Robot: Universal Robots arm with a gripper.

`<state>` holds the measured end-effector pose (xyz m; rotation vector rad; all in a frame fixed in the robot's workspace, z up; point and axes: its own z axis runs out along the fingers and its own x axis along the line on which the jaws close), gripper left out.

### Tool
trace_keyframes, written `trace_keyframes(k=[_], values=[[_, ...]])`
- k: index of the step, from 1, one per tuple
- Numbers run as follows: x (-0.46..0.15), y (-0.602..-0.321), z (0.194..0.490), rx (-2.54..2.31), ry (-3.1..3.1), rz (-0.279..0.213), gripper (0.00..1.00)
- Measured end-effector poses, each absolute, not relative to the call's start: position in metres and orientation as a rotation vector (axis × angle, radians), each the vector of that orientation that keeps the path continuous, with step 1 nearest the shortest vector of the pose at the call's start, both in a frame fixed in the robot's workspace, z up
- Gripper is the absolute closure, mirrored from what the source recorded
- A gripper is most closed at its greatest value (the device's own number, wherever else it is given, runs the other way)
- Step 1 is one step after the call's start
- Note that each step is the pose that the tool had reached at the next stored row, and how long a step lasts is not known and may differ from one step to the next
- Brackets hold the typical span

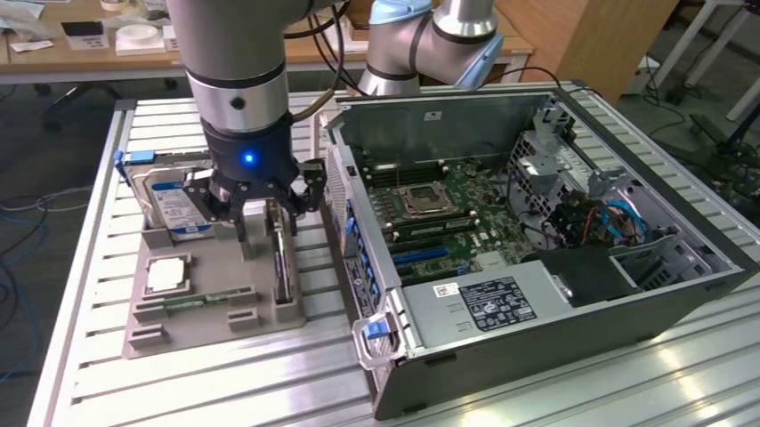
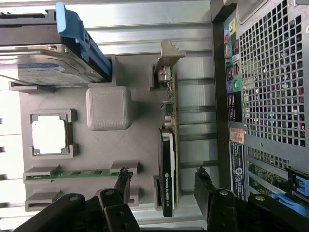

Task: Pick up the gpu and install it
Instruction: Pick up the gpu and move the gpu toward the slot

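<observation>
The gripper [image 1: 266, 216] is hanging low over the grey holder [image 1: 190, 336], which is lying on the slatted table [image 1: 178, 391] just beside the open computer case [image 1: 499, 374]; the arm is standing straight up above it. The gpu [image 1: 281, 265] is sitting on its long edge in a slot along the holder's edge nearest the case, slim and dark when seen from above; its silvery bracket [image 2: 171, 50] is pointing toward the holder's end where the hard drive [image 1: 176, 206] is standing upright.

In the wrist view the gripper [image 2: 162, 176] is straddling the gpu [image 2: 168, 164]; its fingers [image 2: 203, 186] are spread wide, one on each side of the card, and a gap is showing between each finger and the card, so nothing is being held. The card is resting fully in the holder [image 2: 140, 145]; the case [image 2: 275, 87] is showing its perforated rear panel just past the holder's edge.

Elsewhere on the holder the hard drive [image 2: 43, 63] is occupying one corner; a processor [image 1: 166, 272] is lying flat near the holder's edge farthest from the case; a green memory stick [image 1: 196, 302] is lying in a narrow slot near the end opposite the hard drive.
</observation>
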<state>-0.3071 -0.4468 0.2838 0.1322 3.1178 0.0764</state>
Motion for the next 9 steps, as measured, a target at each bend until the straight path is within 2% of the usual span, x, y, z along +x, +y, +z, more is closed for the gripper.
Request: trace_keyframes(k=[9], values=[[-0.307,-0.447,0.273,0.132,3.118,0.074,0.35]])
